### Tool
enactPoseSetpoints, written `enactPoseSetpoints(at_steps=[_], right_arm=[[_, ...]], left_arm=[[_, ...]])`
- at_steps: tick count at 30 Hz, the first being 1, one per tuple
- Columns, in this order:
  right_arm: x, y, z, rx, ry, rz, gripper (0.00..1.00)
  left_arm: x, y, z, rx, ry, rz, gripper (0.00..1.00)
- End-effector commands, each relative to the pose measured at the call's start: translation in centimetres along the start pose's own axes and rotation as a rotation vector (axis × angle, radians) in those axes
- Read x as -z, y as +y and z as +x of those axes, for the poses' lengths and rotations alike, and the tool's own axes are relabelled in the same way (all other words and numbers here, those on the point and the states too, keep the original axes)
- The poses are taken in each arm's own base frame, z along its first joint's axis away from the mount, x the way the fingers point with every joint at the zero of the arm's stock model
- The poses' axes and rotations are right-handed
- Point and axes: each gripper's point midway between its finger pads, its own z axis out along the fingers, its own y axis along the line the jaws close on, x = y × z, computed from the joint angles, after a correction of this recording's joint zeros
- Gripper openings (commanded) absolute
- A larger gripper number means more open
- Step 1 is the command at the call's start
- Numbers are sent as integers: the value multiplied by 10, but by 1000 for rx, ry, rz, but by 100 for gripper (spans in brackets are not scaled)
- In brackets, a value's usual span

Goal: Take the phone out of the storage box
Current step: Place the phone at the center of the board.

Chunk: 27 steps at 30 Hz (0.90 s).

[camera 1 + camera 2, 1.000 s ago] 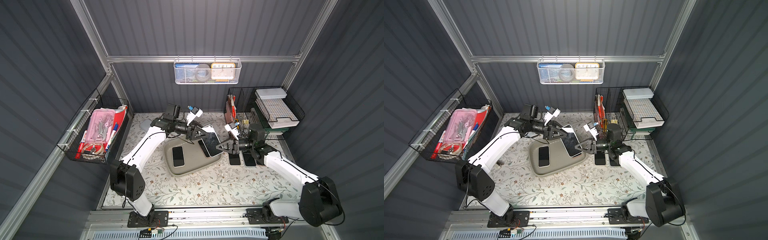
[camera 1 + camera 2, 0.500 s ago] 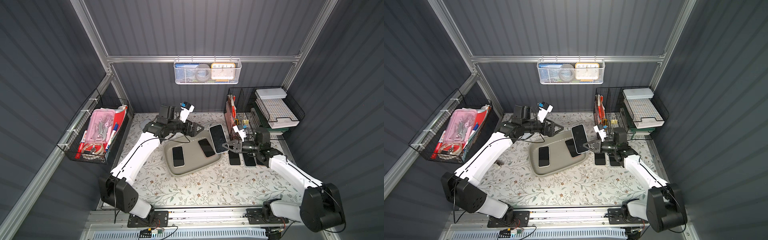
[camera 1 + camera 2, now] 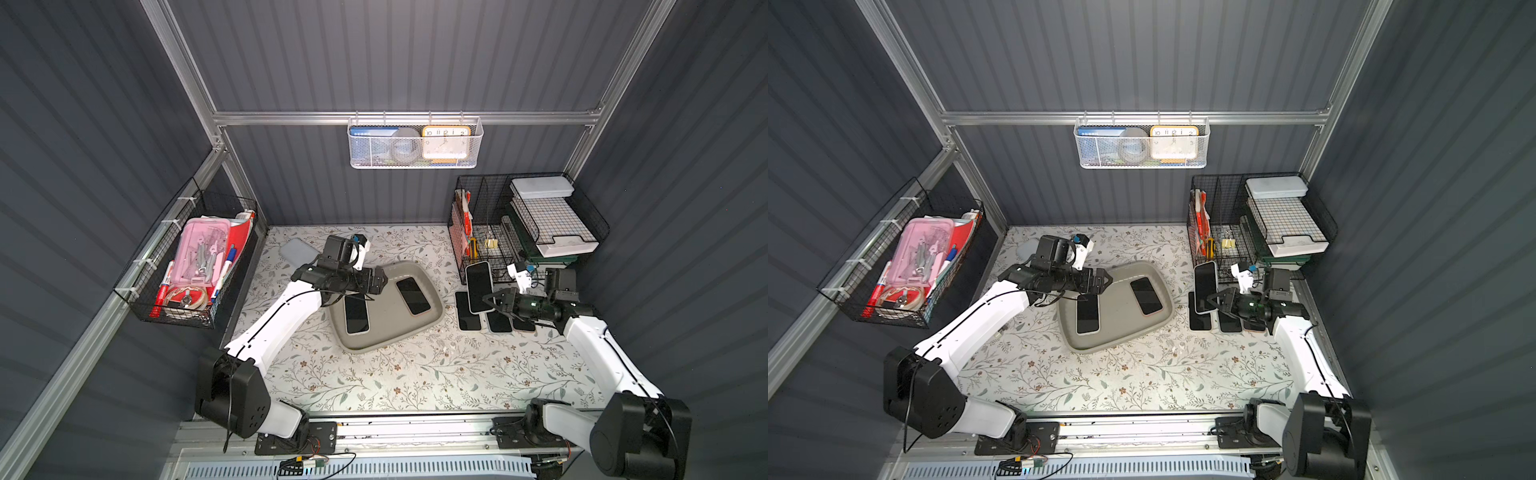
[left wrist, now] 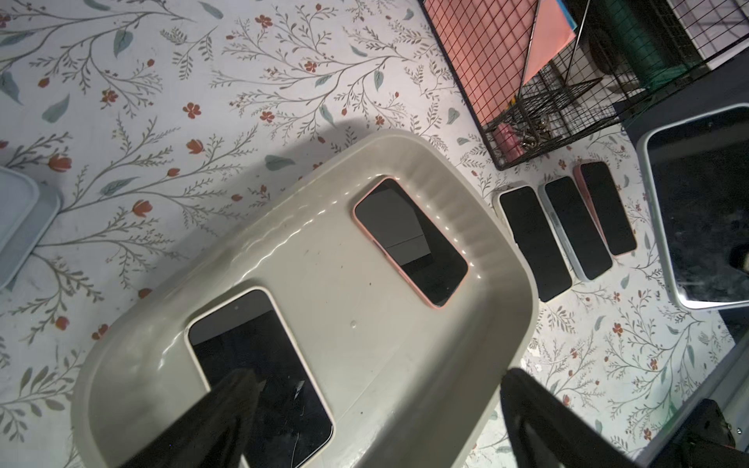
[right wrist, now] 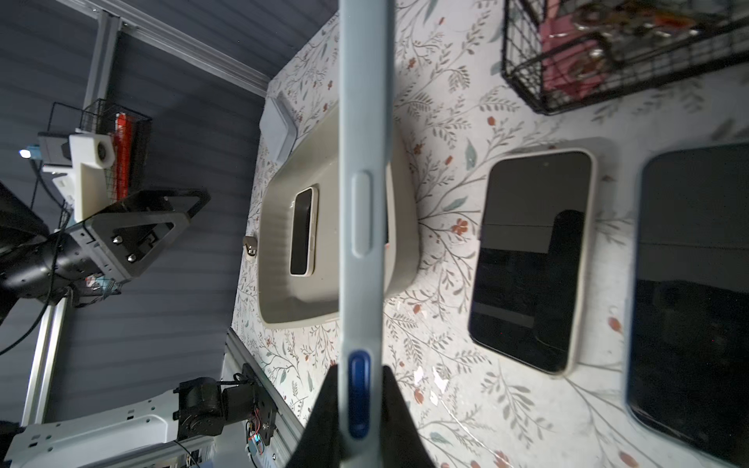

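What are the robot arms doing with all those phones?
The jaws of the right arm are shut on a pale blue phone, holding it up beside three phones lying in a row on the table. The jaws of the left arm are open above the storage box, which holds two more phones.

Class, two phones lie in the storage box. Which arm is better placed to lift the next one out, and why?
Left. The left pincer hangs open and empty over the storage box, near the cream-edged phone; the right pincer is shut on a blue-edged phone.
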Motion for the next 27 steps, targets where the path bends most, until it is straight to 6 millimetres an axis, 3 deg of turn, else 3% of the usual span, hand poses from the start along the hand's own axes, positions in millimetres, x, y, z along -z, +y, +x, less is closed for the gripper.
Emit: enactPoseSetpoints(at_steps=[1, 12, 27], right_arm=[[-3, -13, 8, -7, 47, 33, 0], [-28, -54, 19, -118, 138, 89, 0], [-50, -86, -1, -172, 181, 145, 1]], left_arm=[[7, 2, 1, 6, -13, -20, 99], [-6, 1, 10, -15, 21, 5, 99], [-8, -2, 11, -26, 30, 27, 99]])
